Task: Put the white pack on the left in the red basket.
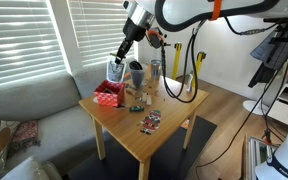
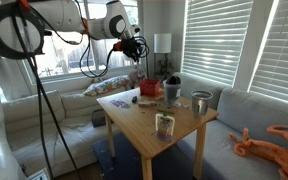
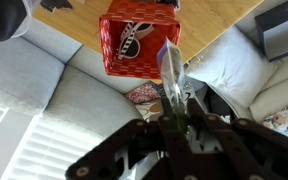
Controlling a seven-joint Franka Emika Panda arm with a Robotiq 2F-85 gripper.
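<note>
Where the white pack (image 1: 115, 71) hangs in the grasp of the gripper (image 1: 118, 62), it is held clear of the wooden table (image 1: 119, 124), just above and slightly to the far side of the red basket (image 1: 108, 95), which stands at the table's left corner in that exterior view. The jaws are drawn in to a narrow gap and pinch the pack by its upper part. In the wrist view the gripper (image 3: 177, 102) enters from the bottom edge. The pack (image 3: 171, 66) runs as a pale, thin strip from between the fingers toward the basket (image 3: 134, 40), its free end overlapping the basket's right rim. The basket's woven red wall carries a white pattern. In an exterior view the gripper (image 2: 134, 47) sits well above the basket (image 2: 150, 88); the pack is too small there to make out. Right of the basket, along the far edge, stand a dark cup (image 1: 136, 75) and then a grey cup (image 1: 155, 70), near each other but apart. A flat colourful packet (image 1: 150, 122) lies toward the near edge, well apart from the basket. A second pale pouch (image 2: 165, 124) stands upright close to the near edge in an exterior view. A grey sofa (image 1: 29, 110) lies left of the table, under slatted blinds (image 1: 24, 40).
</note>
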